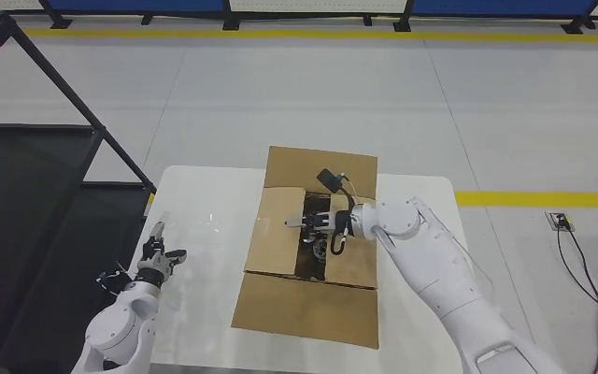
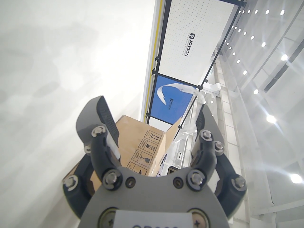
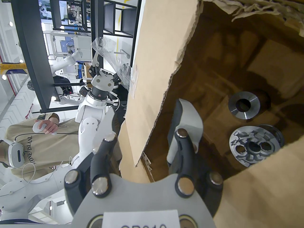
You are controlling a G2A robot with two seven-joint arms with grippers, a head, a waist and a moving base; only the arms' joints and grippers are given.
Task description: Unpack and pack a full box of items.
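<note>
Box (image 1: 299, 313): stands open in the middle of the table (image 1: 206, 280), its far flap reaching over the far edge. Two metal parts lie on its floor, a plain ring (image 3: 243, 105) and a toothed disc (image 3: 254, 147), near each other but apart. Unpacking is judged barely begun.

Right gripper (image 1: 306, 222): hangs over the box mouth at the left flap (image 3: 161, 48). Its fingers (image 3: 187, 119) stand apart and straddle the flap, one outside the cardboard and one inside. A gap shows on the inner side, so nothing is pinched.

Left gripper (image 1: 161, 245): sits near the left edge of the table, towards the near-left corner and well apart from the box. Its fingers are spread, and a strip of clear film (image 2: 177, 87) clings at one fingertip.

Step in hand, as judged: folding the left flap outward to clear the opening.

Recommendations:
- Close squarely on the flap, away from its torn edge, where the board looks likely to rip.
- Swing the flap about its crease rather than pulling upward, as the box could lift or slide.
- Keep the inner finger clear of the parts below.
- The right-hand flap also overhangs the disc and may need the same treatment before a straight descent
</note>
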